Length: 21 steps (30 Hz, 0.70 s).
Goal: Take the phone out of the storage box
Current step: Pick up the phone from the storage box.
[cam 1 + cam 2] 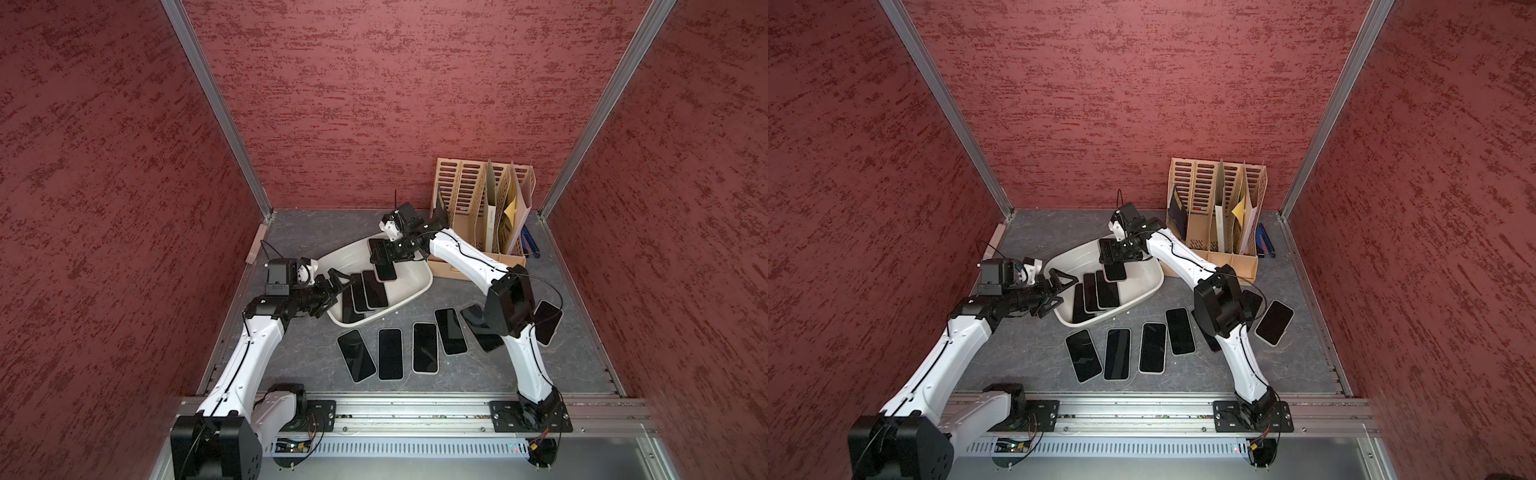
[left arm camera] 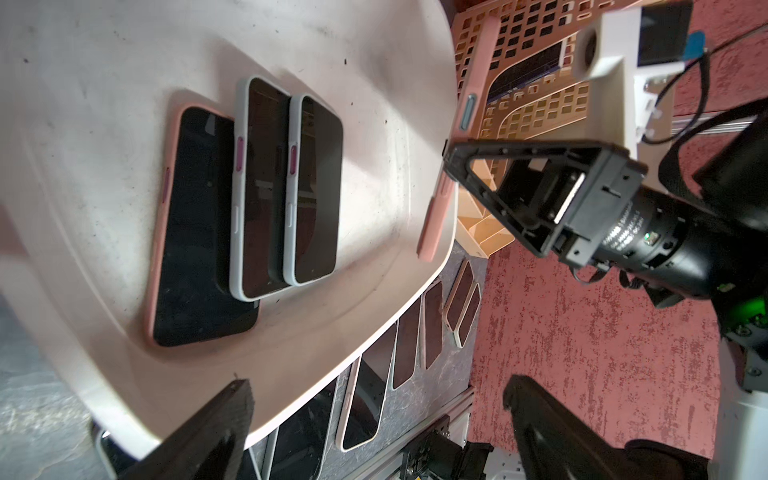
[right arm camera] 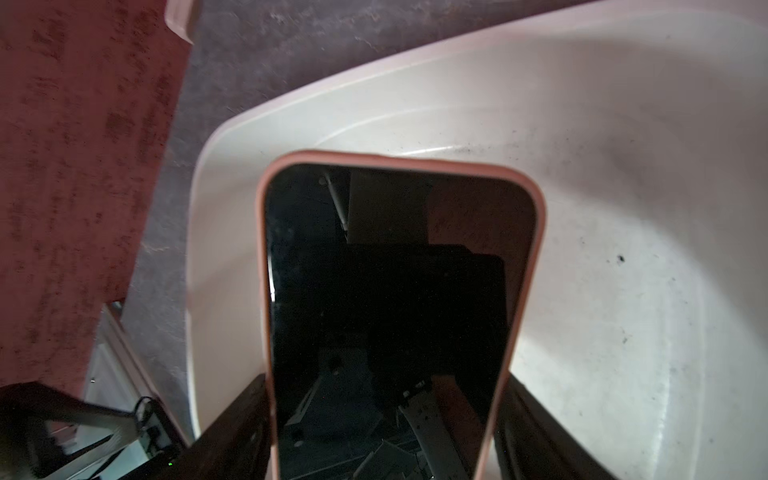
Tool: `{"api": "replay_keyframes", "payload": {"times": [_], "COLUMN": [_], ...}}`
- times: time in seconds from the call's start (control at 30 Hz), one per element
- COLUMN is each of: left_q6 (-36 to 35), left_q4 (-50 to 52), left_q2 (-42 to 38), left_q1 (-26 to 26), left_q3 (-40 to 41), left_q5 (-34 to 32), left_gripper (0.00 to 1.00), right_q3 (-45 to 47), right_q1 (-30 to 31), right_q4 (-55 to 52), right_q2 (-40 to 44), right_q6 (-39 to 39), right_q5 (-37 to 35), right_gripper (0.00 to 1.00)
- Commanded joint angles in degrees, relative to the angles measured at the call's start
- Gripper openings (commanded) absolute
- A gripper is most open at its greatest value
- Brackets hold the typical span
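The white storage box [image 1: 338, 262] [image 1: 1069, 259] [image 2: 124, 83] [image 3: 623, 208] sits tilted in mid-table. My right gripper [image 1: 380, 257] [image 1: 1112, 253] [image 3: 384, 390] is shut on a pink-cased phone [image 1: 385, 272] [image 1: 1115, 272] [image 2: 482, 62] [image 3: 395, 291], pinching its two long edges. That phone hangs just above the far part of the box. Three more dark-screened phones [image 1: 365, 293] [image 1: 1096, 293] [image 2: 249, 187] lie overlapping on the box floor. At the box's near left rim, my left gripper [image 1: 338, 295] [image 1: 1065, 291] [image 2: 382, 399] is wide open and holds nothing.
Several phones [image 1: 390, 353] [image 1: 1117, 353] lie face up in a row on the grey table in front of the box. A beige slotted file organizer [image 1: 478, 199] [image 1: 1212, 195] stands at the back right, with a blue item [image 1: 530, 243] beside it. Red walls enclose three sides.
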State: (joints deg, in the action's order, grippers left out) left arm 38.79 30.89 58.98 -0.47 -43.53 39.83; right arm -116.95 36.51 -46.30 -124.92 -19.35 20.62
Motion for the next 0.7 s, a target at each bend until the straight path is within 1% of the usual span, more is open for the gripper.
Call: {"api": "replay_keyframes", "payload": {"times": [0.0,0.17,0.3,0.4,0.53,0.67], "left_q6": [1.92,3.38,3.65,4.36,3.65,1.69], "left_q4": [-6.13,-11.46,-14.91,-17.41,-17.46,-13.35], "left_q2": [0.91,4.71,9.15,12.18,15.11,15.99], "left_q1": [-1.4,-5.42,-9.26,-11.37,-13.23,-13.77], "left_q3": [-1.76,-2.97,-4.37,-4.98,-6.68,-8.43], "left_q5": [1.47,1.26,0.77,0.97,1.35,0.91], "left_gripper": [1.0,1.0,1.0,1.0,1.0,1.0], "right_q3": [7.39,26.29,39.94,47.13,53.64,57.09], "right_q1": [-0.55,-2.54,-7.0,-11.86,-17.46,-18.23], "right_q4": [5.38,4.18,-1.2,-5.59,-8.99,-10.81], "right_q2": [9.88,29.27,45.58,54.51,61.36,61.77], "right_q6": [-3.12,-4.73,-6.52,-7.56,-8.33,-10.01], "right_q5": [1.75,-3.66,-9.22,-12.77,-14.66,-14.72], "right_gripper": [0.48,0.48,0.48,0.48,0.48,0.48]}}
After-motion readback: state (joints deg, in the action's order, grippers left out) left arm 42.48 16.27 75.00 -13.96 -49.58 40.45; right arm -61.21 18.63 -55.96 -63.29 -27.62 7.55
